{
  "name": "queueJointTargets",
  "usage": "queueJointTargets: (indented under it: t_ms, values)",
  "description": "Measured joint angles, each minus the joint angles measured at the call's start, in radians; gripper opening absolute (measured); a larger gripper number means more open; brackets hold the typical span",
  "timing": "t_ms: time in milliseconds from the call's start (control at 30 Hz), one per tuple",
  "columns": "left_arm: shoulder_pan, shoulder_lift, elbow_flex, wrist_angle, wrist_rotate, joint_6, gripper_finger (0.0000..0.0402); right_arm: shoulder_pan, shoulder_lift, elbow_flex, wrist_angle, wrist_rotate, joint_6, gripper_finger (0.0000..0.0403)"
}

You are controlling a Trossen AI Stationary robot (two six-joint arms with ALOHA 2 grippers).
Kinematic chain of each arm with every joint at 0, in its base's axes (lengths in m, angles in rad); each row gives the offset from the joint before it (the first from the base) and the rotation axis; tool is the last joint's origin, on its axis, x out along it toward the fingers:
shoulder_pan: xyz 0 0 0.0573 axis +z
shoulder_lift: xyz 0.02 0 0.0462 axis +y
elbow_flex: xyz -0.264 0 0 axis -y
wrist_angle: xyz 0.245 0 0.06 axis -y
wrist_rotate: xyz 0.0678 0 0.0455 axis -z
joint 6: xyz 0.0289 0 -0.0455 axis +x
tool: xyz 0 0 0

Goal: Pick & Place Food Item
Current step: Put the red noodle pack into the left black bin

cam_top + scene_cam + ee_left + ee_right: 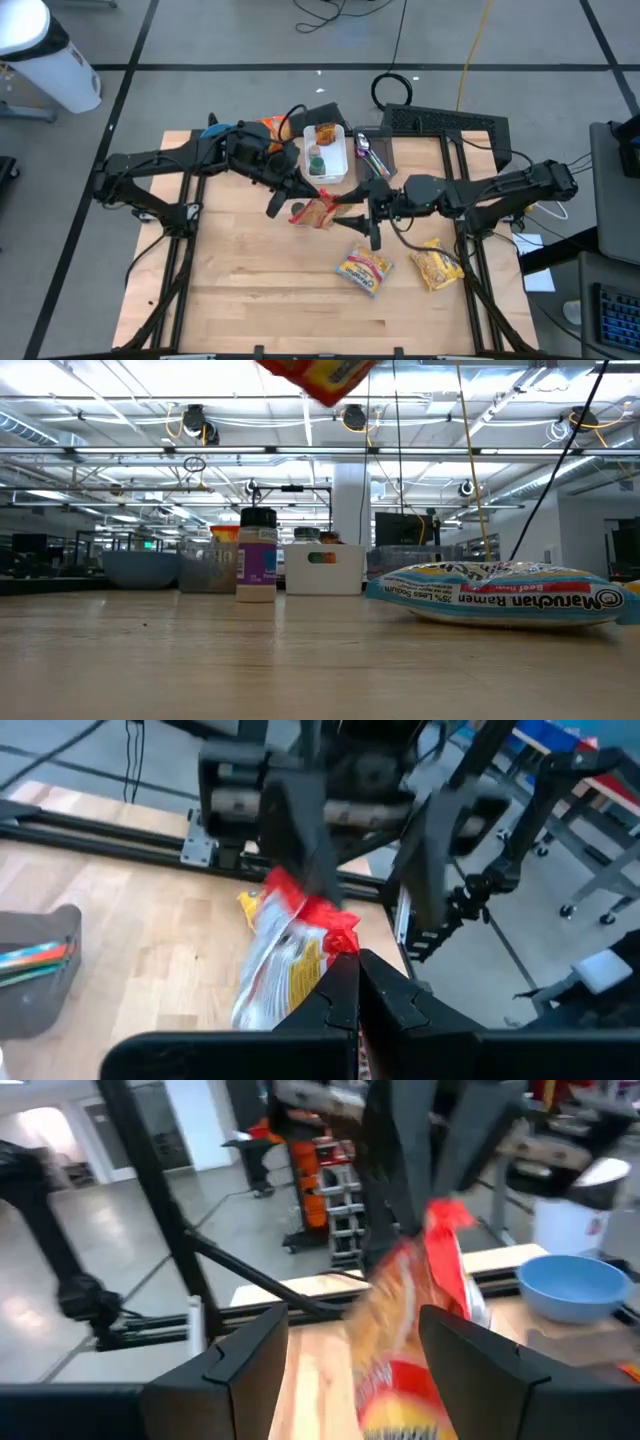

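Above the middle of the wooden table (250,300), my left gripper (283,203) is clamped tight on one end of a red and yellow snack bag (315,212), which hangs in the air between my two arms. In the left wrist view the bag (285,955) dangles from my closed fingers (345,995), its red crimped edge pinched at the tips, the boards far below it. My right gripper (352,208) sits just beside the bag's other end, fingers part open with the bag between them; the right wrist view shows the bag (415,1315) hanging in the gap between my two fingers (250,1360), and I cannot tell whether either one touches it. From table height only the bag's lower corner (318,375) shows, high over the boards.

Two more packets lie flat on the table nearer the front edge: a ramen pack (365,270) and, to its right, a yellow packet (438,264). The low view reads the ramen pack (505,595) side-on, lying on the wood. Behind my grippers, at the table's far side, stands a white bin (327,152) with small items in it, beside a grey tray (373,152) holding utensils. A spice jar (257,555) with a dark cap stands upright near the bin in the low view, and a blue bowl (575,1285) shows in the right wrist view.
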Motion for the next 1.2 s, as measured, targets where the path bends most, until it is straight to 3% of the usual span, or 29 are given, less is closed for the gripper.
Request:
queueJointTargets:
  t_ms: [167,633,833,1200]
  values:
    - [0.006,0.000,0.000,0.036,-0.001,-0.009,0.0000,0.020,-0.007,-0.072,0.079,0.121,-0.008,0.0223]
    - [0.019,0.000,0.000,0.031,0.000,-0.013,0.0000,0.017,-0.113,-0.094,0.046,0.274,-0.133,0.0224]
    - [0.024,0.001,0.000,0.077,0.001,-0.013,0.0000,0.016,-0.139,-0.119,-0.007,0.274,-0.098,0.0224]
    - [0.050,0.001,0.000,0.114,0.015,-0.025,0.0000,0.021,-0.138,-0.214,0.158,0.244,-0.023,0.0224]
